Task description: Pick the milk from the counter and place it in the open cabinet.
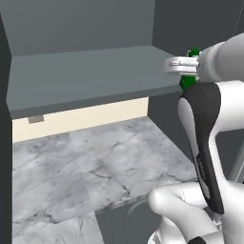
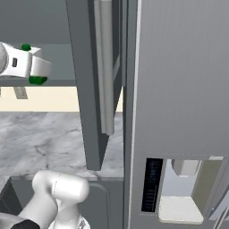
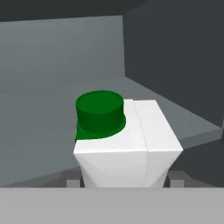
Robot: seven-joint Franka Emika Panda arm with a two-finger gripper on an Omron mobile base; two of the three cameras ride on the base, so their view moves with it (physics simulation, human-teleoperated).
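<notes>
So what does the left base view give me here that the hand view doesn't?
Left base view alone: the marble counter below the cabinet, the cream wall strip under the shelf, and the white arm reaching up at the right. Hand view alone: the milk's white top and green cap up close, held in the hand. Both: the cabinet's grey shelf and walls, and the milk at the shelf's front right edge, not yet set down.

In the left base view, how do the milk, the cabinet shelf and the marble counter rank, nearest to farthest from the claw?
1. The milk: held in the claw itself, at the upper right.
2. The cabinet shelf: just left of the claw, at about its height.
3. The counter: well below, under the shelf.
</notes>
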